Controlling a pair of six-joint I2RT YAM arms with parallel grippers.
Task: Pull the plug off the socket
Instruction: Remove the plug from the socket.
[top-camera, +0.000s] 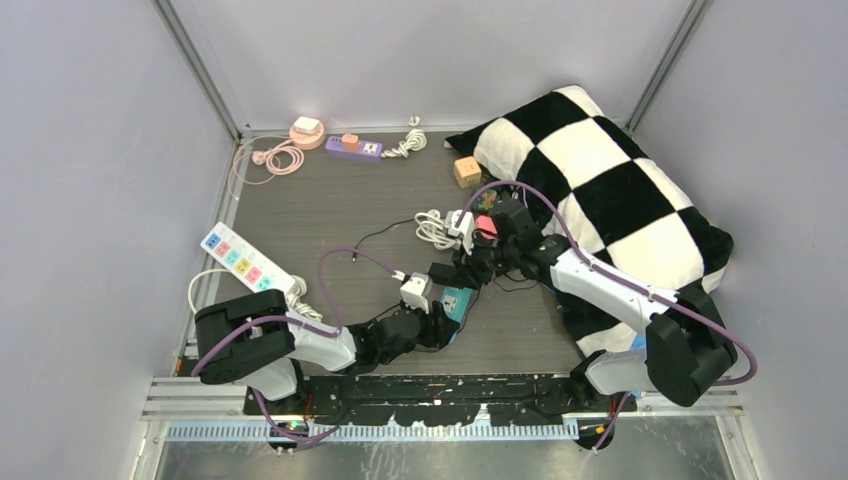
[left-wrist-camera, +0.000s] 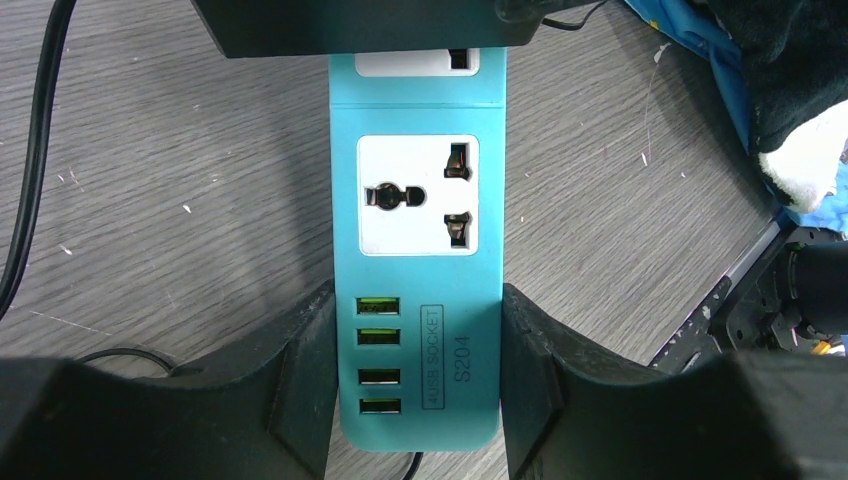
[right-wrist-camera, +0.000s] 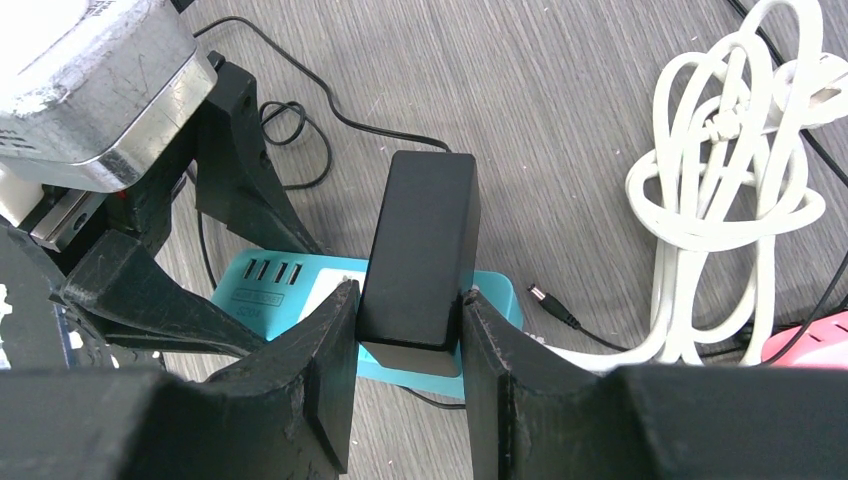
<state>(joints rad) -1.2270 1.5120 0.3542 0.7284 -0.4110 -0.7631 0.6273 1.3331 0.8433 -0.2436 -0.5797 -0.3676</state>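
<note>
The socket (left-wrist-camera: 418, 230) is a turquoise power strip with USB ports, lying flat on the grey wood-grain table. My left gripper (left-wrist-camera: 418, 335) is shut on its USB end, one finger on each long side. The plug (right-wrist-camera: 420, 255) is a black adapter block standing on the strip's far outlet. My right gripper (right-wrist-camera: 408, 325) is shut on it, fingers pressed to its two sides. Its prongs are hidden. In the top view the socket (top-camera: 459, 303) lies mid-table between the left gripper (top-camera: 438, 325) and the right gripper (top-camera: 468, 268), with the plug (top-camera: 443, 273) above it.
A coiled white cable (right-wrist-camera: 730, 150) and a loose black barrel connector (right-wrist-camera: 548, 300) lie just behind the socket. A checkered pillow (top-camera: 600, 190) fills the right side. A white power strip (top-camera: 245, 258) lies at the left, a purple one (top-camera: 353, 148) at the back.
</note>
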